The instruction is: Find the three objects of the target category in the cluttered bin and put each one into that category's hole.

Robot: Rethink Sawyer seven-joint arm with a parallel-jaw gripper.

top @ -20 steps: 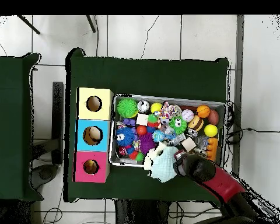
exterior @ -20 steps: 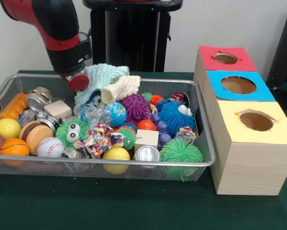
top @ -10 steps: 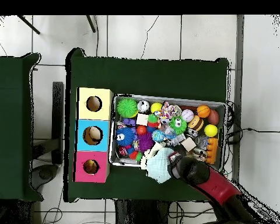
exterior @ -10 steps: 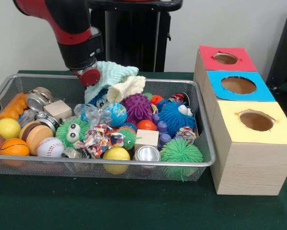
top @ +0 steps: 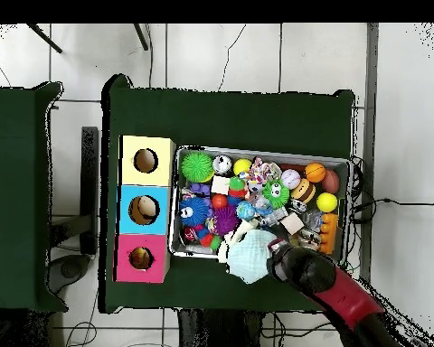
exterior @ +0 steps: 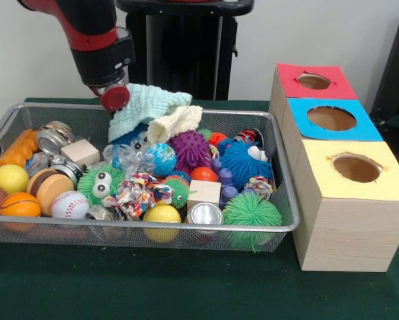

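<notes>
The front view shows the red and black arm [exterior: 86, 33] reaching down to the far rim of the wire mesh bin [exterior: 186, 225], its gripper [exterior: 116, 99] ending in a red round part that sits against a pale mint knitted cloth [exterior: 146, 107]. A cream knitted cloth [exterior: 174, 122] hangs just beside the mint one, above the toys. Whether the gripper is spread or closed on the cloth cannot be told from either view. Both views pick out the bin's contents: a purple spiky ball [exterior: 189, 149], a blue spiky ball [exterior: 243, 163], a green spiky ball [exterior: 251, 212], a baseball [exterior: 69, 205], a small basketball [exterior: 19, 205] and a wooden cube [exterior: 204, 193]. The overhead view adds that the mint cloth [top: 252, 256] lies over the bin's edge nearest the robot, partly outside it, and that the red [top: 141, 257], blue [top: 143, 210] and yellow [top: 146, 161] boxes stand in a row touching the bin's short side, each with a round hole.
</notes>
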